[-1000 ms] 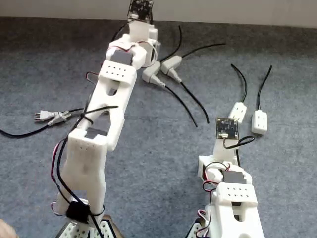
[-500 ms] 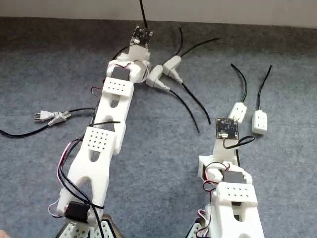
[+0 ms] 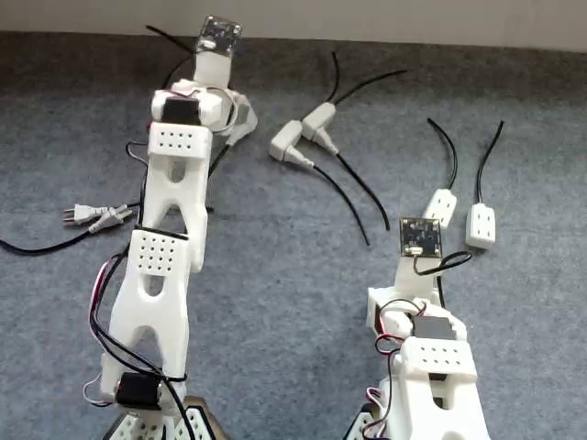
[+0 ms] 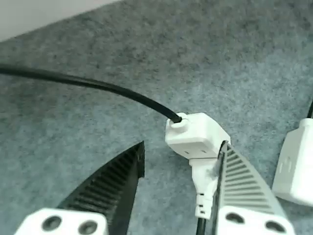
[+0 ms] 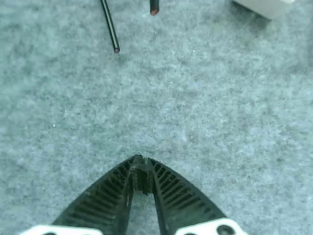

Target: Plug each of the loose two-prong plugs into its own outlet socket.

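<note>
The left jaws are wide open with a socket (image 4: 194, 136) just beside one of them, the right jaws are shut, and the loose plug (image 3: 92, 215) lies well apart from them, so a wrong grab could drag that socket away

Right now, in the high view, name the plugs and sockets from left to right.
Loose two-prong plug, nearer white connector, farther white connector, left cabled socket, right cabled socket.
</note>
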{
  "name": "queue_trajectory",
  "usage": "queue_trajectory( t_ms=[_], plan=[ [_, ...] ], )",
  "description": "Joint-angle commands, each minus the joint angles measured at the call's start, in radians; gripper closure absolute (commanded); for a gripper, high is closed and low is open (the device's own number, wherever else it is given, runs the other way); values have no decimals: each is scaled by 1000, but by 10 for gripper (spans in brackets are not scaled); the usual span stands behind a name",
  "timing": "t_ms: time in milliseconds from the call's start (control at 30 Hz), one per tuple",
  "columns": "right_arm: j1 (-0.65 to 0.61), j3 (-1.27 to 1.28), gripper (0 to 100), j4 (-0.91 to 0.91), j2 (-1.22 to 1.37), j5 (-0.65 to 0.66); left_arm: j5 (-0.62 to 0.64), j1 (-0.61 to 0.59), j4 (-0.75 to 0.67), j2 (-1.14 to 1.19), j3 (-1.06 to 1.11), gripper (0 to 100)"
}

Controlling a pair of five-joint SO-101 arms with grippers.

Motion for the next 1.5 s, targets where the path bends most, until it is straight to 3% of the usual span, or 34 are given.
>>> queue_trajectory(
  t_ms=[0, 200, 267, 433, 567, 667, 867, 1033, 1467],
  plan=[
    [8, -4, 991, -18, -13, -2, -5, -22, 135, -183, -48, 764],
    [12, -12, 991, -16, -13, -2, -5, -24, 436, -378, -48, 765],
    [13, -15, 991, -15, -15, -2, 2, -25, 476, -418, -36, 769],
    [53, -111, 991, 24, -15, -3, 14, -48, 477, -493, 62, 769],
    [139, -282, 986, 111, -13, -2, 167, -47, 479, -616, 239, 769],
    [196, -433, 984, 188, -4, -2, 193, -13, 477, -736, 417, 769],
    [283, -671, 868, 285, -2, -2, 201, 90, 471, -918, 736, 769],
    [314, -720, 825, 280, 22, 2, 345, 102, 470, -949, 878, 768],
    [441, -1032, 767, 211, 753, -3, 336, 102, 470, -949, 1044, 765]
  ],
)
